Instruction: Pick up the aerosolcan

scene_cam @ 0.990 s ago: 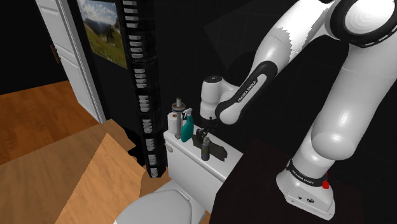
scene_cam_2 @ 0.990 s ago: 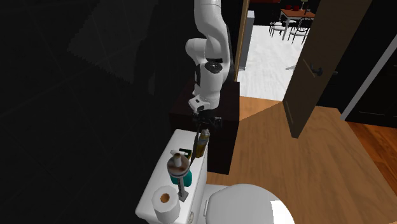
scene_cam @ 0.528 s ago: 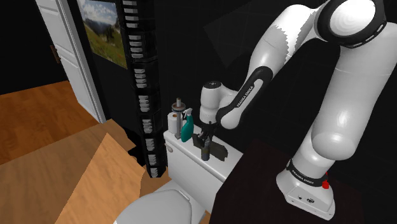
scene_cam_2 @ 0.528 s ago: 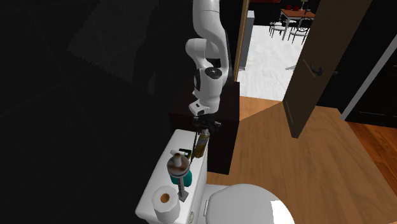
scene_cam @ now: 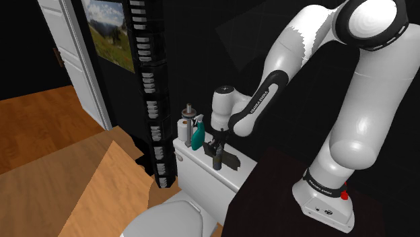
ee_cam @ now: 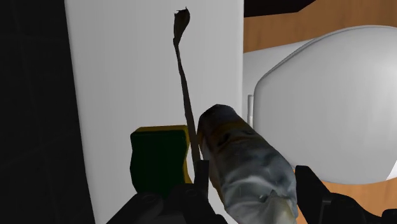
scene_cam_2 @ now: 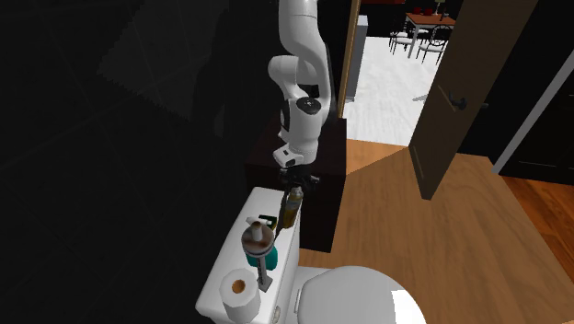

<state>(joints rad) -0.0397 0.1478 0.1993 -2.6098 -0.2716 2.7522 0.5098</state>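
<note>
The aerosol can (ee_cam: 245, 162), a mottled grey-and-tan cylinder, stands on the white toilet tank lid (ee_cam: 114, 95). My black gripper (ee_cam: 251, 196) comes down on it from above and is open around its upper part, one finger on each side. In the shoulder view the gripper (scene_cam: 217, 147) sits over the dark can (scene_cam: 217, 161) near the tank's stand-side end. The second exterior view has the gripper (scene_cam_2: 294, 179) atop the can (scene_cam_2: 292, 210), with the white arm rising straight above.
Beside the can lies a green-and-yellow sponge (ee_cam: 159, 159) and a thin dark stick (ee_cam: 184, 83). Farther along the tank stand a teal spray bottle (scene_cam: 197, 134), a paper roll (scene_cam: 182, 126) and a brush (scene_cam: 190, 110). The toilet bowl (ee_cam: 318, 108) is below; a brown door (scene_cam_2: 460, 83) stands open.
The hand dropped slightly onto the can and the fingers are still open around it. Over the last half second nothing has moved.
</note>
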